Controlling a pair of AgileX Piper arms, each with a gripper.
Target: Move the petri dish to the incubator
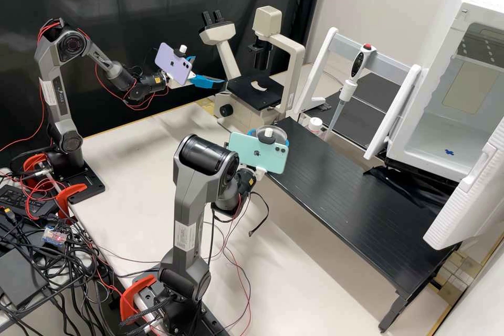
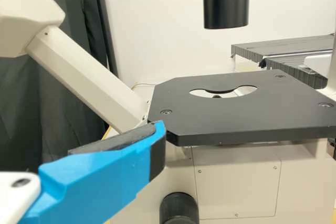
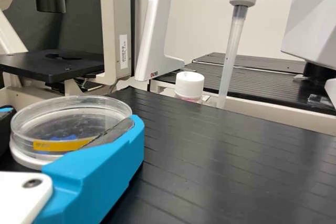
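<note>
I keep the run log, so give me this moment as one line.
petri dish: held in right claw | left claw: open, near microscope | incubator: door open | dish not yet inside

Dark grey arms (image 1: 197,194) with thin red cables (image 1: 44,29)

yellow label (image 3: 60,145) on petri dish (image 3: 68,121), printed white sticker (image 3: 124,51) on microscope (image 3: 114,3)

Clear petri dish (image 3: 58,129), open white incubator (image 1: 433,58)
</note>
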